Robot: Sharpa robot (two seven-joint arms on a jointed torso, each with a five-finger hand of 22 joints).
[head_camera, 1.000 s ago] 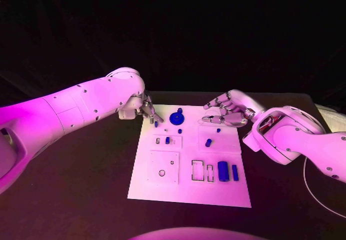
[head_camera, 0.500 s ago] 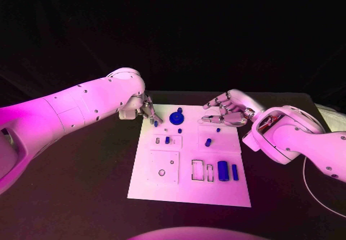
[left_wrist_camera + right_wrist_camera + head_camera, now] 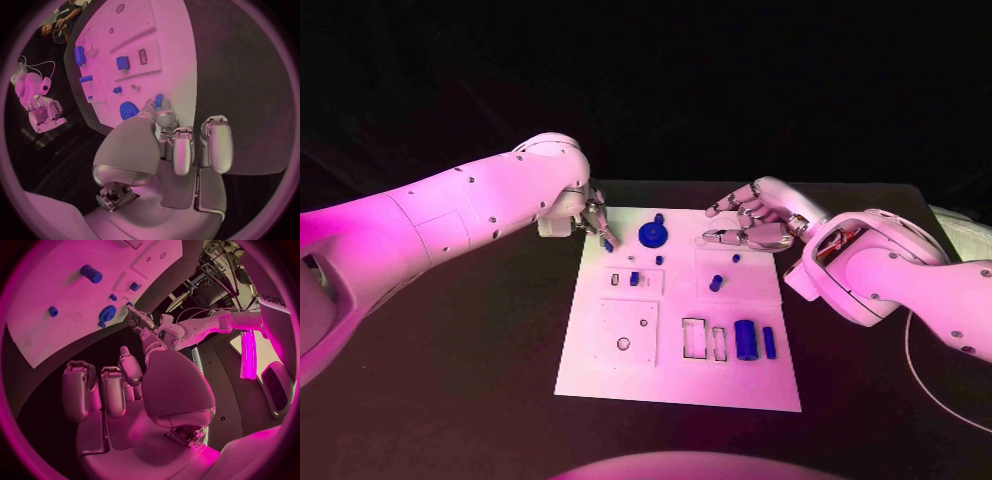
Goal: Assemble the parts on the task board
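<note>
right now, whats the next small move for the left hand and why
Probably lift the small blue part a little higher and carry it inward over the task board. The left hand pinches that part at the board's far left corner, close beside the blue gear, and the part does not look seated in anything. Which slot it belongs in I cannot tell.

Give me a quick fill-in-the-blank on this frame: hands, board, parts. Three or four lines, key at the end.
1. The left hand pinches a small blue ____ at the board's far left corner.
2. The blue gear lies on the white ____, beside that hand.
3. The right hand holds ____, its fingers curled above the task board.
4. The large blue cylinder lies near the board's ____ edge, the one closest to the robot.

Missing words: part; task board; nothing; near
</note>
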